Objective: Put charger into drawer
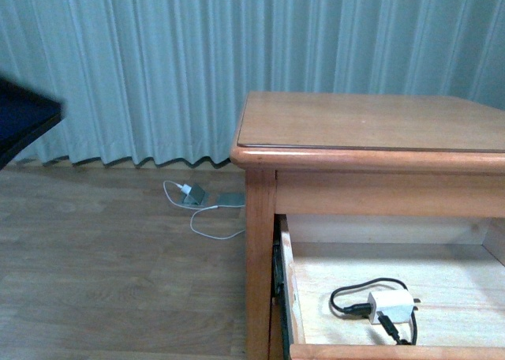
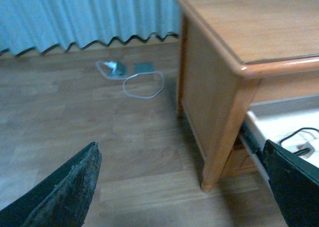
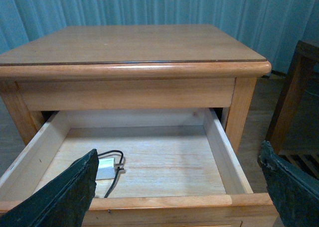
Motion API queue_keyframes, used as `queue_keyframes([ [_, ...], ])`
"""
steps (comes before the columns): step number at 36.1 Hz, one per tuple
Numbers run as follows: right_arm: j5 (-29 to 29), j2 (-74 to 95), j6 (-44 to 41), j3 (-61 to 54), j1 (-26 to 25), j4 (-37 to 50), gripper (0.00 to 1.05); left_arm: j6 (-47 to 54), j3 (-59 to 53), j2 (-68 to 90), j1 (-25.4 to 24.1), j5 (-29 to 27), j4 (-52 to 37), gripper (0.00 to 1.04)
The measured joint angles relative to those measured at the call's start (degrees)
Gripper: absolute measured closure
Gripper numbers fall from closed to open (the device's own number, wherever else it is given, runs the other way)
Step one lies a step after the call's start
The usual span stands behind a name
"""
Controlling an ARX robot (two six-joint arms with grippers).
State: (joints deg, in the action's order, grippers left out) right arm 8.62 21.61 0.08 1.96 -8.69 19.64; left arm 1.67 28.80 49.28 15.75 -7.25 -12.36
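The charger (image 1: 390, 305), a small white cube with a looped black cable, lies on the pale wooden floor of the open top drawer (image 1: 293, 285) of the dresser. It also shows in the right wrist view (image 3: 105, 169) inside the drawer (image 3: 219, 147), and partly in the left wrist view (image 2: 305, 148). My right gripper (image 3: 177, 189) is open and empty, above the drawer's front edge. My left gripper (image 2: 182, 187) is open and empty, over the floor beside the dresser's front left leg. Only part of my left gripper shows in the front view.
The dresser top (image 1: 371, 119) is bare. Another charger with a white cable and grey pads (image 1: 201, 198) lies on the wooden floor by the curtain; it also shows in the left wrist view (image 2: 130, 72). A dark wooden piece of furniture (image 3: 294, 102) stands beside the dresser.
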Motion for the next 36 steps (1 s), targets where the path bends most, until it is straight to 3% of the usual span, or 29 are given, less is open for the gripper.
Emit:
queue_keyframes([
  [8, -0.02, 0.0, 0.0, 0.0, 0.0, 0.0, 0.09, -8.26, -12.39, -24.7, -8.79, -0.61, 13.79, 0.06],
  [19, -0.04, 0.0, 0.0, 0.0, 0.0, 0.0, 0.09, -9.81, -13.4, -27.3, -10.45, 0.24, 13.51, 0.08],
  [22, 0.0, 0.0, 0.0, 0.0, 0.0, 0.0, 0.09, -5.33, -17.77, -29.77, -14.78, 6.54, 4.96, 0.26],
  [36, -0.02, 0.0, 0.0, 0.0, 0.0, 0.0, 0.09, -2.34, -23.32, -35.39, -15.58, 7.19, 3.98, 0.9],
])
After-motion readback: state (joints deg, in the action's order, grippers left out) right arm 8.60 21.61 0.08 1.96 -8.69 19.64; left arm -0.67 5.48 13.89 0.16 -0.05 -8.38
